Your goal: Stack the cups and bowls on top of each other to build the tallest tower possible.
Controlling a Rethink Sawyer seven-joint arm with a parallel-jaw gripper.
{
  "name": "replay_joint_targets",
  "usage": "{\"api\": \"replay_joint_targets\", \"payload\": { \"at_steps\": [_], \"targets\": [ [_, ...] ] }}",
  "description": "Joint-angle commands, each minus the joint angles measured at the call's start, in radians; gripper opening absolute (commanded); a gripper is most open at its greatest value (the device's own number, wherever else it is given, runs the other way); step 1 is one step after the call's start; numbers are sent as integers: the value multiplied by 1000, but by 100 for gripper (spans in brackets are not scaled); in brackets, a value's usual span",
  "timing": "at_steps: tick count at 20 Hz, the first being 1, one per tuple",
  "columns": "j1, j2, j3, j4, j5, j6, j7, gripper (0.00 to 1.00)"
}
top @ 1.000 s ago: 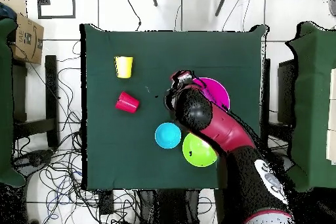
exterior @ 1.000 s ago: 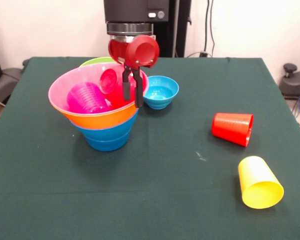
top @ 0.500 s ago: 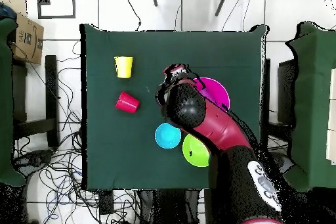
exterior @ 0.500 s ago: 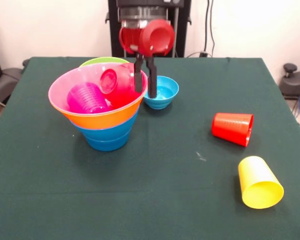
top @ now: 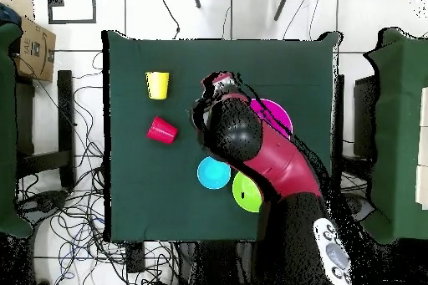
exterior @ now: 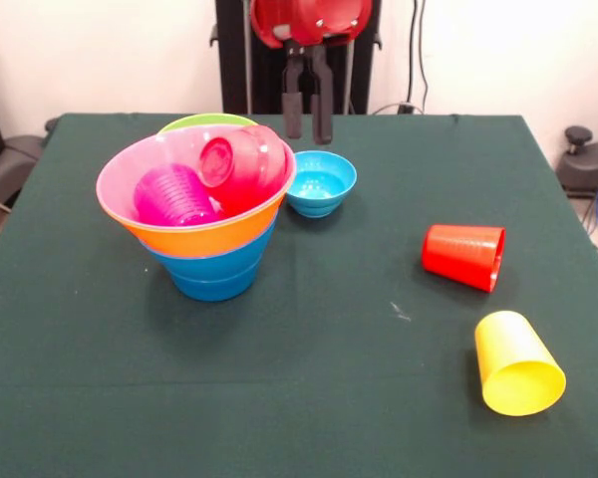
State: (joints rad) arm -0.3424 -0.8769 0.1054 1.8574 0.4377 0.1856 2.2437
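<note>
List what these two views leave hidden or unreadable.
- Green bowl: front view shows only its rim behind the tower; overhead, the arm covers part of it.
- Blue bowls at the tower's base: how many are nested cannot be counted, since the orange bowl covers them.
- Tower contents: overhead, the arm hides most of the pink bowl.
- Gripper: its mount is cut off by the front view's top edge.

Dark green cloth is covering the table [exterior: 309, 398]. Plain white wall [exterior: 100, 50] is sitting behind it, w/ black cables [exterior: 416, 60] hanging down at right. From overhead, white tiled floor [top: 150, 10] is showing around the table, w/ tangled cables [top: 71, 215] lying across it. Cardboard box [top: 33, 48] is sitting at left, green-covered furniture [top: 401, 131] standing at right edge.
</note>
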Motion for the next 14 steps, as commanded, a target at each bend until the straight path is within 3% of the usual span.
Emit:
{"api": "replay_joint_targets", "payload": {
  "at_steps": [1, 4, 9, 11, 14],
  "targets": [
    [132, 85, -77, -127, 104, 89, 287, 100],
    [219, 109, -159, -167, 152, 99, 343, 100],
    [256, 53, -210, -105, 158, 115, 347, 100],
    [276, -14, -290, -86, 104, 233, 345, 100],
    [220, -118, -346, -45, 12, 386, 241, 100]
  ]
}}
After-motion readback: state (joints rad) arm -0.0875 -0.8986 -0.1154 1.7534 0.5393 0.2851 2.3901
